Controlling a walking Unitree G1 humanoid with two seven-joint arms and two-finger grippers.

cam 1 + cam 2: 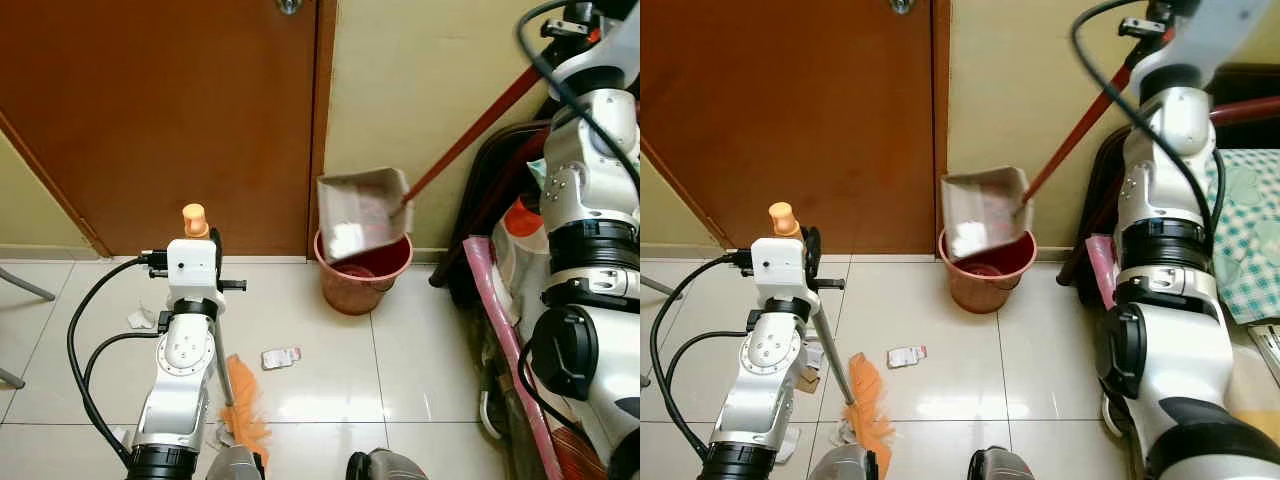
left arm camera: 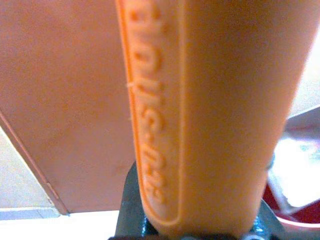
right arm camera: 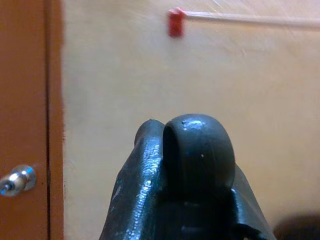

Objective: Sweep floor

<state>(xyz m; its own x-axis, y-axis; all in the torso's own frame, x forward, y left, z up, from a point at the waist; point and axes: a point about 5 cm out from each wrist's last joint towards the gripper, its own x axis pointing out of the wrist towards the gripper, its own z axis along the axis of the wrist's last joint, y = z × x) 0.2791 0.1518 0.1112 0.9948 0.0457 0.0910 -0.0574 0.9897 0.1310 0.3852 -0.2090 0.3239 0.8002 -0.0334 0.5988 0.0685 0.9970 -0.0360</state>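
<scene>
A tilted grey dustpan (image 1: 362, 212) hangs over the red bin (image 1: 362, 272); the orange broom (image 1: 243, 400) stands on the tiles

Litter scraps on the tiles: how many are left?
At least 3: a wrapper mid-floor before the red bin, a scrap left of the left arm, and one by the orange broom head. The arm may hide more.

Glossy tiled floor (image 1: 330, 385), plastic bucket (image 1: 362, 272), wooden door (image 1: 180, 110)
</scene>
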